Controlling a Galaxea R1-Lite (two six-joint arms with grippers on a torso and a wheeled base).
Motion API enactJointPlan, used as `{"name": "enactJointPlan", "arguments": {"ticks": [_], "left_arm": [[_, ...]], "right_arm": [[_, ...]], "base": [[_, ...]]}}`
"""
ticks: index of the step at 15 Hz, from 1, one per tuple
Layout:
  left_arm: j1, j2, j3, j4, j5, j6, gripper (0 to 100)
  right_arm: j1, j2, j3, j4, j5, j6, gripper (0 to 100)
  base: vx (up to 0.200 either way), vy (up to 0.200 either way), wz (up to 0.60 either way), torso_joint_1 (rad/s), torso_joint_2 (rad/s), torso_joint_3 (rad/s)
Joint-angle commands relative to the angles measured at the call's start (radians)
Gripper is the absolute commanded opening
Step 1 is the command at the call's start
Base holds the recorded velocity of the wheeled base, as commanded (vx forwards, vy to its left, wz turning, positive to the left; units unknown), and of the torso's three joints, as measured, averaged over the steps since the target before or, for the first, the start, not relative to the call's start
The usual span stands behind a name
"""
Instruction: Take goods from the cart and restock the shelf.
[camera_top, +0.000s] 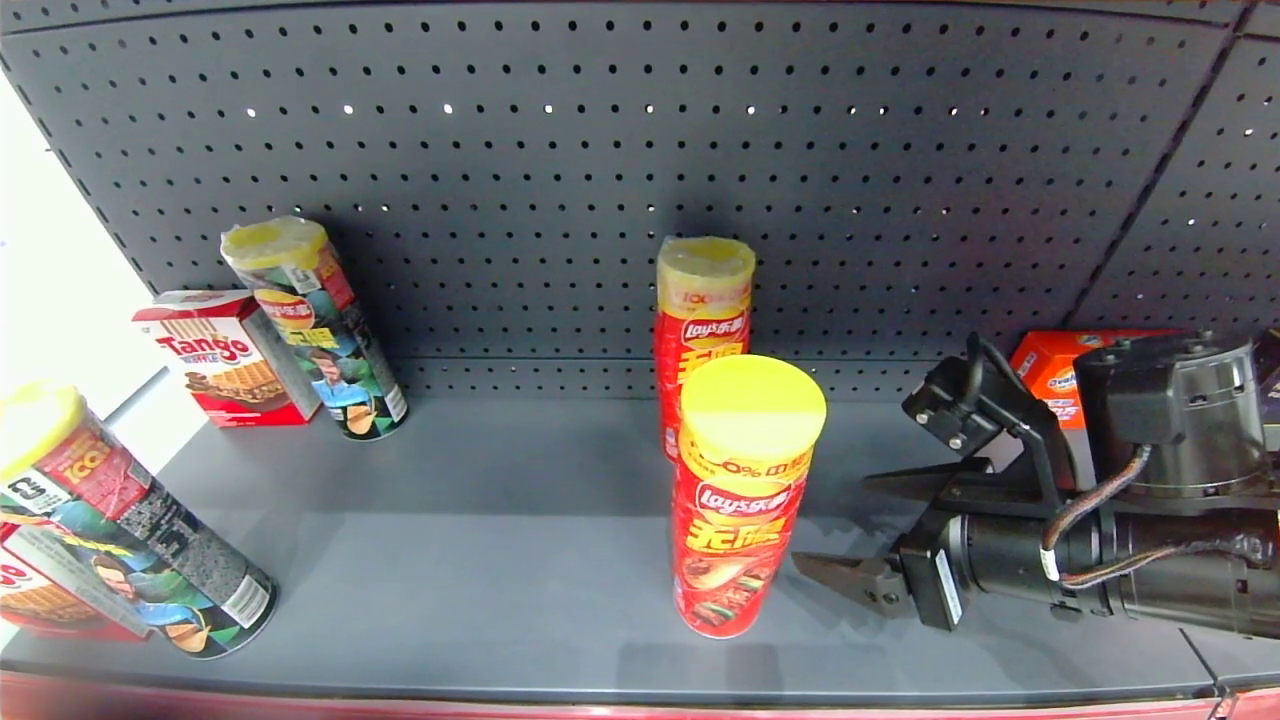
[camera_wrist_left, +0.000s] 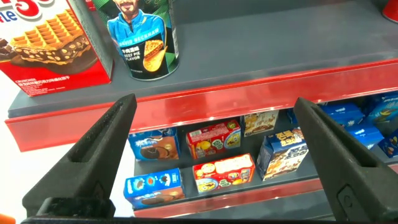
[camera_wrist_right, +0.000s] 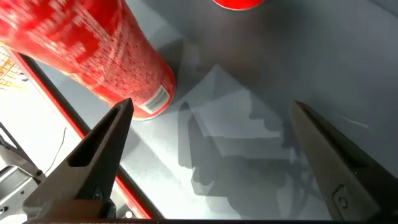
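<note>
A red chip can with a yellow lid (camera_top: 745, 495) stands upright near the front of the grey shelf (camera_top: 500, 530), with a second red can (camera_top: 703, 320) right behind it. My right gripper (camera_top: 835, 522) is just right of the front can, open and holding nothing. In the right wrist view the front can (camera_wrist_right: 93, 56) stands beyond the spread fingers (camera_wrist_right: 93, 162) of the right gripper (camera_wrist_right: 208, 162), apart from them. My left gripper (camera_wrist_left: 211, 155) is open and empty, in front of the shelf's red front edge (camera_wrist_left: 249, 84).
A dark green chip can (camera_top: 315, 330) and a wafer box (camera_top: 225, 360) stand at the back left. Another green can (camera_top: 130, 530) stands at the front left. An orange box (camera_top: 1050, 370) sits behind my right arm. Lower shelves hold several cookie boxes (camera_wrist_left: 214, 155).
</note>
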Motion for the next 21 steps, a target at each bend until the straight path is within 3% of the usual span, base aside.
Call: {"name": "enactJointPlan", "arguments": {"ticks": [1, 11, 15, 18, 21], "left_arm": [[0.0, 0.002, 0.0, 0.0, 0.0, 0.0, 100], [-0.001, 0.002, 0.0, 0.0, 0.0, 0.0, 100], [-0.001, 0.002, 0.0, 0.0, -0.002, 0.0, 100], [-0.001, 0.002, 0.0, 0.0, 0.0, 0.0, 100], [-0.001, 0.002, 0.0, 0.0, -0.002, 0.0, 100]], "right_arm": [[-0.003, 0.003, -0.011, -0.001, 0.0, -0.002, 100], [0.02, 0.055, -0.058, -0.001, 0.0, -0.002, 100], [-0.043, -0.024, -0.04, -0.019, -0.003, 0.001, 100], [-0.253, -0.241, -0.011, -0.031, -0.011, 0.004, 100], [-0.519, -0.586, 0.169, -0.022, -0.016, 0.021, 100]], "base": [[0.0, 0.0, 0.0, 0.0, 0.0, 0.0], [0.0, 0.0, 0.0, 0.0, 0.0, 0.0], [0.0, 0.0, 0.0, 0.0, 0.0, 0.0], [0.0, 0.0, 0.0, 0.0, 0.0, 0.0], [0.0, 0.0, 0.0, 0.0, 0.0, 0.0]]}}
